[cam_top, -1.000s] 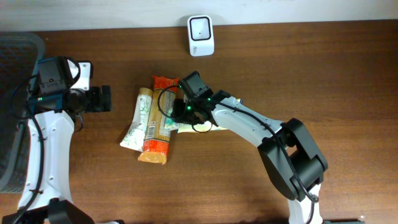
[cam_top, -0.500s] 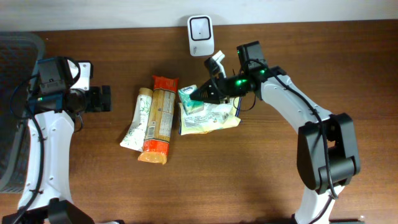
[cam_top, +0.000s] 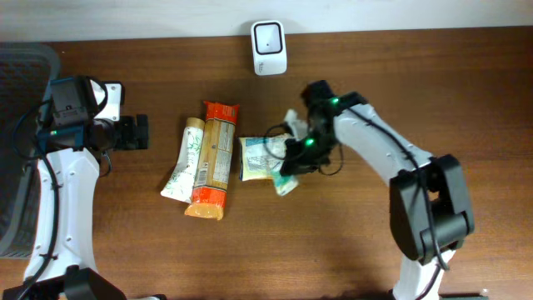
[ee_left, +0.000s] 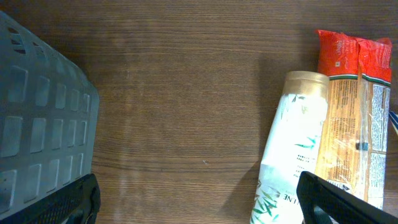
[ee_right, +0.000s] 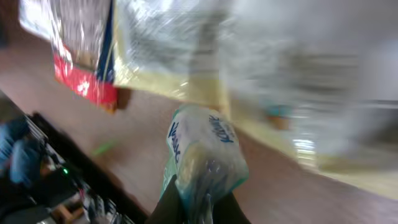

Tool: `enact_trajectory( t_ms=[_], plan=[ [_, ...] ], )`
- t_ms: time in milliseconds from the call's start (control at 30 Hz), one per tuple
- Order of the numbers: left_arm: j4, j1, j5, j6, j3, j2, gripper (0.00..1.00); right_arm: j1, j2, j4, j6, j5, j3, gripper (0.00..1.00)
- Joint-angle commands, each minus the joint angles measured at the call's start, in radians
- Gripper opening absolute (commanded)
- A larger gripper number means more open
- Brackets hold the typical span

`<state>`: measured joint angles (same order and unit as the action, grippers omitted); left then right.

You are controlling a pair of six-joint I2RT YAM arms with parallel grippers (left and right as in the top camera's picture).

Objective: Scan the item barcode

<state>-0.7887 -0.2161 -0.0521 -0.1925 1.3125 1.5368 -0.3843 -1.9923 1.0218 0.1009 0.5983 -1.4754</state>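
Gripping a small tissue pack (ee_right: pixel 205 155) by one end, the right jaws are clenched tight on it. The right wrist view is badly blurred, yet the pale green and white wrapper with blue lettering shows plainly, rising out of the jaws at the bottom edge of the frame. From overhead, the pack sits at the tip of the right arm (cam_top: pixel 375 142), just beside the middle of the near edge of a flat yellow-edged bag (cam_top: pixel 260 157) that lies on the brown wooden tabletop (cam_top: pixel 466 100). Whether the pack touches the wood or hangs just clear of it cannot be told.

A white scanner (cam_top: pixel 268 47) stands at the far edge of the tabletop, well apart from the pack, with its dark window facing up toward the camera.

Left of the bag lie two more things side by side and touching — an orange-red packet (cam_top: pixel 215 162) with a clear middle, and a white tube (cam_top: pixel 185 162) with a tan cap and green leaf print.

On the left arm (cam_top: pixel 62 175), the left jaws are spread wide and hold nothing, pointing toward the tube from some way off. A grey plastic basket (cam_top: pixel 21 150) sits at the left edge of the tabletop, beside that arm.
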Motion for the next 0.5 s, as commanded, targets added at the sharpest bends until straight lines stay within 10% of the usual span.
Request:
enact_trajectory(
  t_ms=[0,467],
  plan=[
    [0.002,-0.002,-0.007,0.009,-0.001,0.002,0.99,-0.054,0.02,-0.008,0.052,-0.087,-0.002,0.04],
    [0.002,-0.002,-0.007,0.009,-0.001,0.002,0.99,-0.229,-0.044,0.056,0.186,-0.09,0.003,0.04]
  ],
)
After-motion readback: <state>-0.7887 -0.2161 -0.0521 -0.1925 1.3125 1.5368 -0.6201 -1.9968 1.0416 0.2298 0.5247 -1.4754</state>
